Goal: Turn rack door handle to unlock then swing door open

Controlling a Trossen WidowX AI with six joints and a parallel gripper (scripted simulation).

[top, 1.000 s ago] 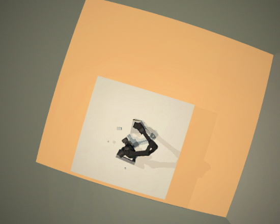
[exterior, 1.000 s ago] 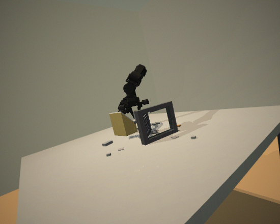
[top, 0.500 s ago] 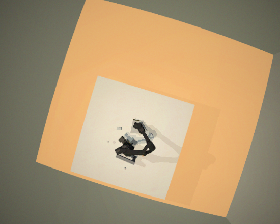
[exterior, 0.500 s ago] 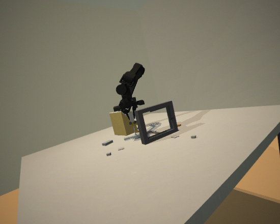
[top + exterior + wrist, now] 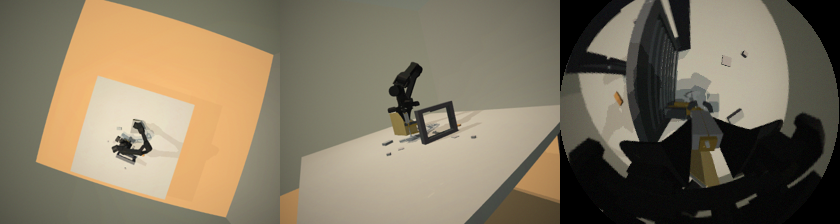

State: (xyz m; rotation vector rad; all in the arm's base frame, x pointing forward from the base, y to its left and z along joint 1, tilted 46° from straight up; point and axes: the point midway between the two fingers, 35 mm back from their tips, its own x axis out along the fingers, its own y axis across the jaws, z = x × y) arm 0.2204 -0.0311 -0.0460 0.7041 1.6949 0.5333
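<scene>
The dark frame (image 5: 126,161) (image 5: 420,127) stands upright on the table, its opening empty in the exterior view. The slatted door (image 5: 655,75) is swung far out of the frame, toward the arm's base side; its exact angle cannot be read. The grey handle with a yellow end (image 5: 705,125) stands upright beside the door's free edge. My gripper (image 5: 407,117) (image 5: 700,121) points down and is shut on the handle, one black finger on each side. The arm hides the door from above, and how far the handle is turned is unclear.
A tan block (image 5: 397,124) stands by the arm's base. Small grey pieces (image 5: 119,128) (image 5: 387,142) (image 5: 735,116) lie near the door's side, and another small block (image 5: 124,168) (image 5: 473,137) lies beyond the frame. An orange piece (image 5: 143,155) (image 5: 459,124) (image 5: 618,98) lies near the frame's other end.
</scene>
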